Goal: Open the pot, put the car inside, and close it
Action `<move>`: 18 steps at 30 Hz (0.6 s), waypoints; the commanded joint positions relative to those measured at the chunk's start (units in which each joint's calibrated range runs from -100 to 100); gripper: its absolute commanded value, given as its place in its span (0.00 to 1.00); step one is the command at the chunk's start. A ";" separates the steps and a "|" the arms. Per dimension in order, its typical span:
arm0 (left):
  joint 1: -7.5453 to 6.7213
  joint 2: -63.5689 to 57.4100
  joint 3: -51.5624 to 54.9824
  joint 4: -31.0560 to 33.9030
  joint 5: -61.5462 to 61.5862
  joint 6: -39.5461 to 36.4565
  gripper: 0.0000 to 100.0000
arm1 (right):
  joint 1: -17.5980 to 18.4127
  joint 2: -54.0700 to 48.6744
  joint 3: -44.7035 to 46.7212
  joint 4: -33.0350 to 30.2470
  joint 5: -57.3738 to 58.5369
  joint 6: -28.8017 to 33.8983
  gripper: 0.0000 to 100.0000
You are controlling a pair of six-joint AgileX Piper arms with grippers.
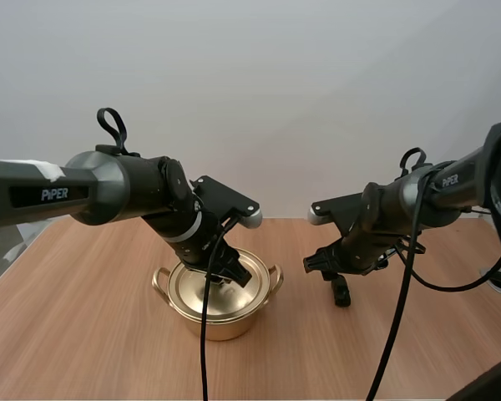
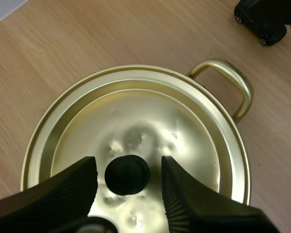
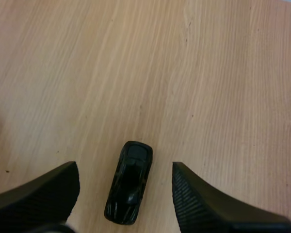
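A gold pot [image 1: 221, 322] with its lid [image 1: 213, 291] on stands on the wooden table at centre. My left gripper [image 1: 228, 274] hovers over the lid, open, its fingers [image 2: 182, 189] on either side of the black knob [image 2: 127, 174] without touching it. The lid [image 2: 136, 121] sits flat, one pot handle [image 2: 230, 82] beside it. A small black toy car [image 3: 130, 180] lies on the wood between the open fingers [image 3: 194, 199] of my right gripper [image 3: 126, 194]. In the high view my right gripper [image 1: 338, 292] is low over the table to the right of the pot.
Bare wooden table [image 1: 83, 334] lies all around the pot. The right arm's gripper [image 2: 262, 22] shows beyond the pot's handle in the left wrist view.
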 commanded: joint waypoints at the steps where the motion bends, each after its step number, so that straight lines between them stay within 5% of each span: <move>1: 0.00 0.06 -0.08 -0.02 0.26 -0.03 0.66 | 0.00 1.52 -0.05 -0.07 0.03 -0.05 0.92; 12: 0.00 0.06 -0.08 0.20 0.68 -0.03 0.66 | 0.00 8.01 -0.05 -0.67 -0.17 -0.05 0.87; 15: 0.00 0.06 -0.08 0.20 0.69 -0.25 0.62 | 0.00 8.57 -0.19 -0.67 -0.17 -0.05 0.72; 18: 0.00 0.06 -0.08 0.69 0.69 -0.68 0.34 | 0.00 8.83 -0.50 -0.67 0.29 -0.05 0.45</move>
